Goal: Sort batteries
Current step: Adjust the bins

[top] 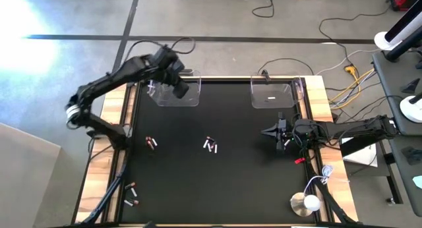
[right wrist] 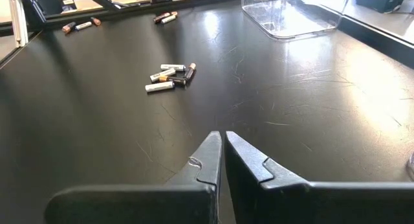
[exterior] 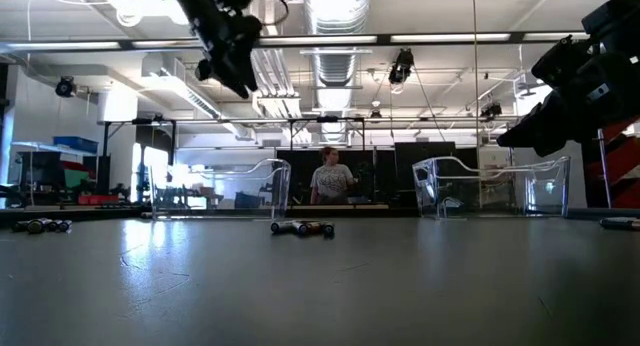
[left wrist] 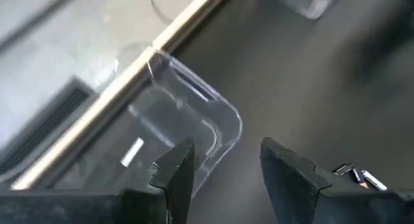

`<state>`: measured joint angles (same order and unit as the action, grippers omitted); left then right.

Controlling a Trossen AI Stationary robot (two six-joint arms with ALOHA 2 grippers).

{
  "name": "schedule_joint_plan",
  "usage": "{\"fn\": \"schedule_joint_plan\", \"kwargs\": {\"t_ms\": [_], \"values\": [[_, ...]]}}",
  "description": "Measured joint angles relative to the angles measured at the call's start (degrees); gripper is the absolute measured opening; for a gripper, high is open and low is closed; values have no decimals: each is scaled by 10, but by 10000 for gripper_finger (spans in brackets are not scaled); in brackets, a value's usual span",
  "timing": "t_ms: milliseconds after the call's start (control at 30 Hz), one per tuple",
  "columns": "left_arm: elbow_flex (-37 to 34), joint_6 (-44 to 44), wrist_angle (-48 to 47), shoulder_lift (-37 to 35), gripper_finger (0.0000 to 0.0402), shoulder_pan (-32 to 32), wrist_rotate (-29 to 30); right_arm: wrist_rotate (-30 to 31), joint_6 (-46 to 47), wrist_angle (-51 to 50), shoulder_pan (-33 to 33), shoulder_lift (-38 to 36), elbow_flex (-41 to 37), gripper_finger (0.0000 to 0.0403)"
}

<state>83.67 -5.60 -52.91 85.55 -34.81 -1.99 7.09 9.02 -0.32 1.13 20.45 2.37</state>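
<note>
Where the high view blurs it — left tool (left wrist: 223, 169) spread, empty, over left bin (left wrist: 194, 114).

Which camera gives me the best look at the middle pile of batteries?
Right wrist view: the middle pile of batteries lies unobstructed, each cell distinguishable. The high view shows it as a tiny cluster; the low view only edge-on; the left wrist view misses it.

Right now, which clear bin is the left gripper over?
The far-left bin: the left gripper hangs open above it. The far-right bin has no arm over it.
</note>
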Motion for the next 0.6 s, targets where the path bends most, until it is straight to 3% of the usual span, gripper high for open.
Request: {"fn": "schedule_joint_plan", "kwargs": {"t_ms": [300,600], "values": [[79,-89,-69,141,155,4,-1,0,0,0,0,0,0,13],[95,-126,-85,191,155,34,1,0,0,0,0,0,0,13]]}}
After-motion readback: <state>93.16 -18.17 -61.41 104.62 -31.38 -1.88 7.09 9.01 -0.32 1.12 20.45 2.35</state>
